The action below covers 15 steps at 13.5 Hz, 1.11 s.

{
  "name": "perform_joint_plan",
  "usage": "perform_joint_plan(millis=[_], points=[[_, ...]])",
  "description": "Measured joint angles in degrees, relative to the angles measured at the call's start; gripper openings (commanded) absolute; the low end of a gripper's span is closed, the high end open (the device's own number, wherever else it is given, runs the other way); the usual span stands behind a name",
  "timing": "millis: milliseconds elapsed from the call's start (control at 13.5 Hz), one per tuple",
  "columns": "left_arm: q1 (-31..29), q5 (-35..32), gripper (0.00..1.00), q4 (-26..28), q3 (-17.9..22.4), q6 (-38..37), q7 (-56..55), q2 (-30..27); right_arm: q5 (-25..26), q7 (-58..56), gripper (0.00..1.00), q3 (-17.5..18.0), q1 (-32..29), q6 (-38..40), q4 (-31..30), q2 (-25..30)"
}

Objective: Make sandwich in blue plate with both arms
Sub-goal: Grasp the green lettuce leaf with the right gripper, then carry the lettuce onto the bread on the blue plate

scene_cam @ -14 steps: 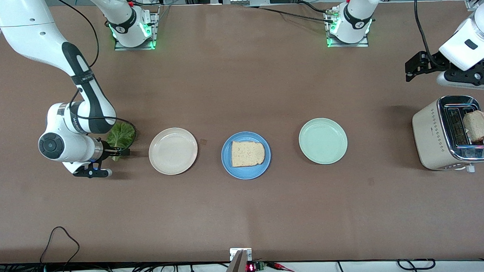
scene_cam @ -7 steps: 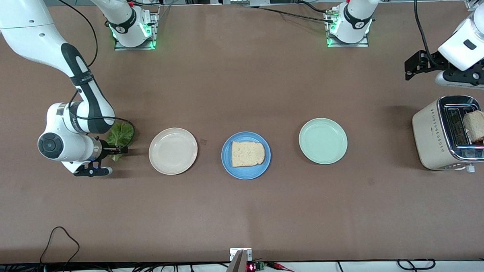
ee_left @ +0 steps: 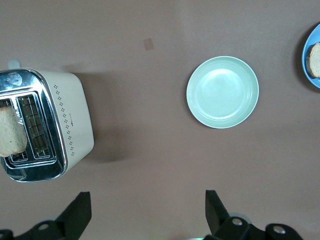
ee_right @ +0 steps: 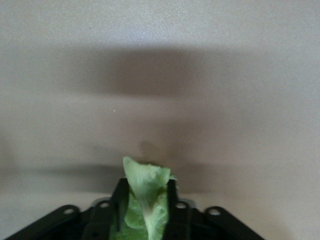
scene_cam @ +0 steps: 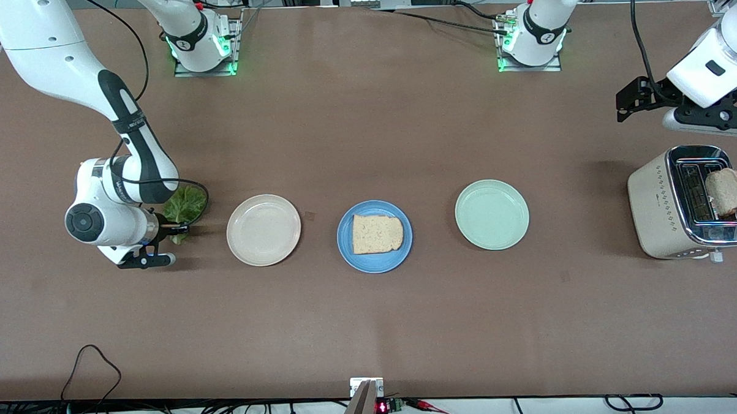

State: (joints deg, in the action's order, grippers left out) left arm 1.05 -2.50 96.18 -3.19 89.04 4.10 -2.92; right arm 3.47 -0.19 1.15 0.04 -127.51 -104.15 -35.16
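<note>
Blue plate (scene_cam: 375,256) sitting mid-table between cream plate (scene_cam: 263,229) and mint plate (scene_cam: 491,214), carrying one bread slice (scene_cam: 377,233) — first layer done. Right gripper (scene_cam: 176,229) pinching lettuce (scene_cam: 184,205) between its fingers at right arm's end of table, beside cream plate; leaf poking up between fingers in right wrist view. Left gripper (ee_left: 145,212) waiting with fingers spread wide, hovering near toaster (scene_cam: 663,206) — second slice (scene_cam: 726,191) sitting in slot. Remaining, likely: lettuce onto bread, then top slice.
</note>
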Motion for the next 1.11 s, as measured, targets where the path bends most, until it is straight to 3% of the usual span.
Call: perform_joint_plan(millis=[739, 1109], points=[[0.05, 0.0, 1.0, -0.15, -0.01, 0.0, 0.0, 0.0, -0.46, -1.1, 0.0, -0.06, -0.27, 2.35, 4.15, 0.31], [0.06, 0.0, 1.0, -0.15, -0.01, 0.0, 0.0, 0.0, -9.56, 8.03, 0.0, 0.46, 1.34, 11.78, 11.54, 0.55]])
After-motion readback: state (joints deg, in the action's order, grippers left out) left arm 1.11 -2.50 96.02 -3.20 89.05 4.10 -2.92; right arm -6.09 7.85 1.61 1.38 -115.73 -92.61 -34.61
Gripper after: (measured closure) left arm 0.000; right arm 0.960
